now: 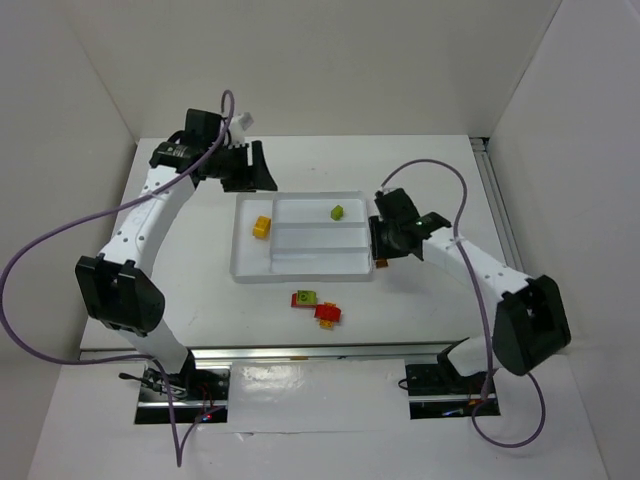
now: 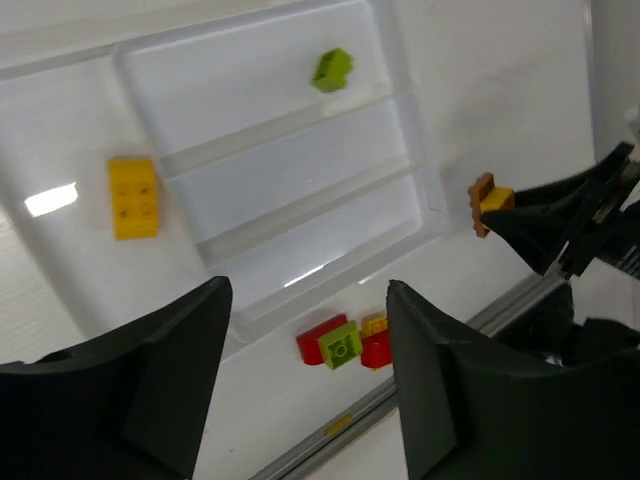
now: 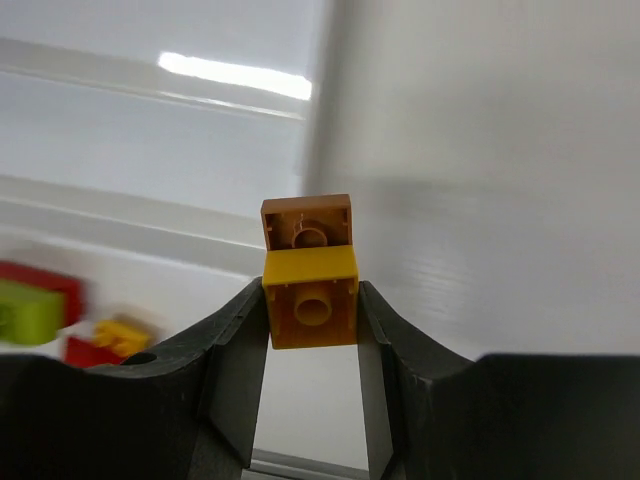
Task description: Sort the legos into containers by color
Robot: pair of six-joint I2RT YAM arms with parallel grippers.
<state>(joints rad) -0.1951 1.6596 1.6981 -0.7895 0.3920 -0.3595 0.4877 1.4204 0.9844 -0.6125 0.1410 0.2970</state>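
The translucent white tray lies mid-table. A yellow brick sits in its tall left section, and it also shows in the left wrist view. A lime green brick sits in the far narrow section. A red-and-green pair and a red-and-yellow pair lie on the table in front of the tray. My right gripper is shut on a yellow and brownish-orange stacked pair, held by the tray's near right corner. My left gripper is open and empty above the tray's far left.
The table's metal front edge runs just past the loose pairs. White walls enclose the table on the left, back and right. A purple cable loops off the left arm.
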